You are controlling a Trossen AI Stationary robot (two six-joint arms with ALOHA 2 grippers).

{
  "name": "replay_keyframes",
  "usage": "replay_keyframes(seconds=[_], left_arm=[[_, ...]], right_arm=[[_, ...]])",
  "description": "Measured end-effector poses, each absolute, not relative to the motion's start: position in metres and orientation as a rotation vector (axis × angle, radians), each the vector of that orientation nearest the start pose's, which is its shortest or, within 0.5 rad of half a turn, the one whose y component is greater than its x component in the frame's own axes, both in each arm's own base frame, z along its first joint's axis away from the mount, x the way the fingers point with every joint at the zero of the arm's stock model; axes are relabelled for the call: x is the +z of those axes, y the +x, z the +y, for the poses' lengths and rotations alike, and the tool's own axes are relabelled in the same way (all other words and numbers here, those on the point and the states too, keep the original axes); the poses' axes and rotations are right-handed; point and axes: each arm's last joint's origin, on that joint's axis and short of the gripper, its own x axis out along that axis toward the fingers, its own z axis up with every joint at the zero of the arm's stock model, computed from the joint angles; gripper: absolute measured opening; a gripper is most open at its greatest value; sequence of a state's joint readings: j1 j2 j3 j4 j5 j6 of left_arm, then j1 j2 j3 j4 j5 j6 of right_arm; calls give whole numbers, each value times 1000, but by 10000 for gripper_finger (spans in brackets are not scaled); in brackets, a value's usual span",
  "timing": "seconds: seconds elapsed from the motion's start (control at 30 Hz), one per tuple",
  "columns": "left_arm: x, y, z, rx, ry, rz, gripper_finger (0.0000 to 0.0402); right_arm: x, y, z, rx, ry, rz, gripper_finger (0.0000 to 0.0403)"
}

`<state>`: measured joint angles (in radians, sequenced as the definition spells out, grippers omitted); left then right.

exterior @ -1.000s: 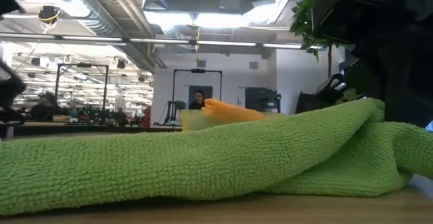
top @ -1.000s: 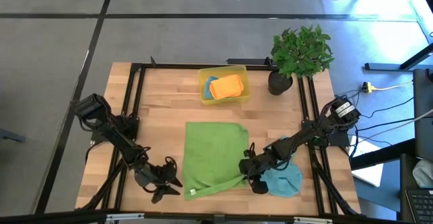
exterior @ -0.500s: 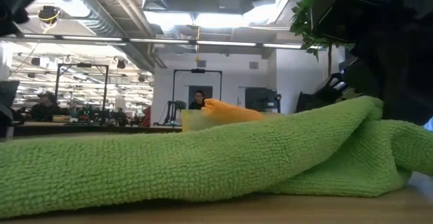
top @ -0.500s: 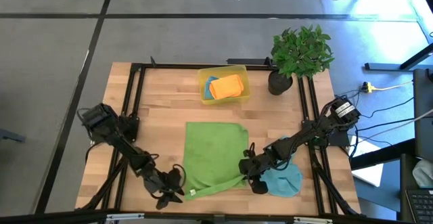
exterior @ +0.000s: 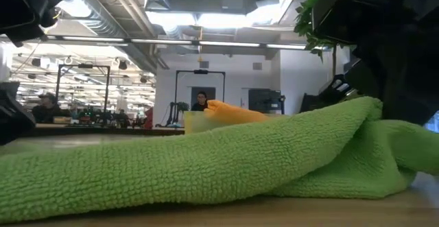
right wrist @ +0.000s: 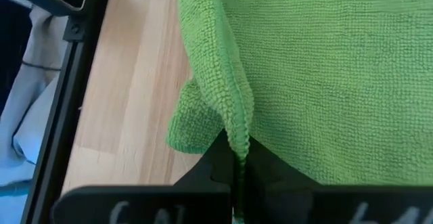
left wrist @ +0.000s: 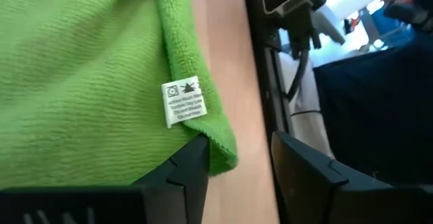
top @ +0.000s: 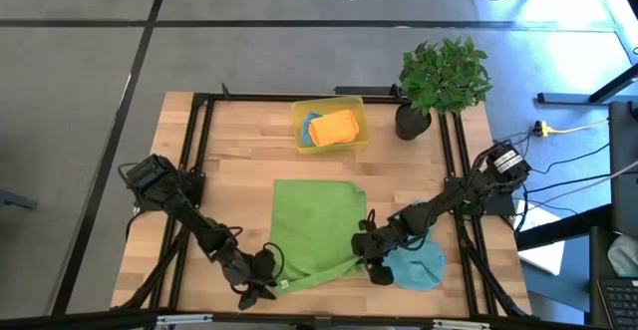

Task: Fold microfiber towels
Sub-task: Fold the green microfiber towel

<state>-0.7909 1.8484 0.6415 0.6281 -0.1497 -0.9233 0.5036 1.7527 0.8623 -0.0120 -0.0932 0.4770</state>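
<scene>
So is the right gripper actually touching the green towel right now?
Touching. The right wrist view shows the right gripper shut on the folded edge of the green towel, the cloth pinched between its fingers.

A wooden table (top: 239,161) with a black frame (top: 199,121) along its edges stands on grey floor. A yellow bin (top: 297,117) sits at the far edge, a potted plant (top: 444,76) just beside it at the far right corner. Cables (top: 558,129) trail on the floor to the right. A person (exterior: 200,101) shows in the room behind.

Bright overhead light, blurred wrist foregrounds
</scene>
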Motion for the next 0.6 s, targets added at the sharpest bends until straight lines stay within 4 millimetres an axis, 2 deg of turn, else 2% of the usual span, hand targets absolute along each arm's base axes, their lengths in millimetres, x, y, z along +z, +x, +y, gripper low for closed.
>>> replay_keyframes(seconds=[0.17,0.37,0.5,0.6], left_arm=[[92,224,-218,-305,-518,789,108],[91,224,-217,-307,-469,787,14],[90,223,-217,-315,-464,793,5],[90,222,-218,-323,-448,793,2]], right_arm=[[135,289,157,272,279,996,37],[135,288,158,306,324,1015,100],[139,289,165,432,427,1024,132],[141,287,171,465,469,1034,138]])
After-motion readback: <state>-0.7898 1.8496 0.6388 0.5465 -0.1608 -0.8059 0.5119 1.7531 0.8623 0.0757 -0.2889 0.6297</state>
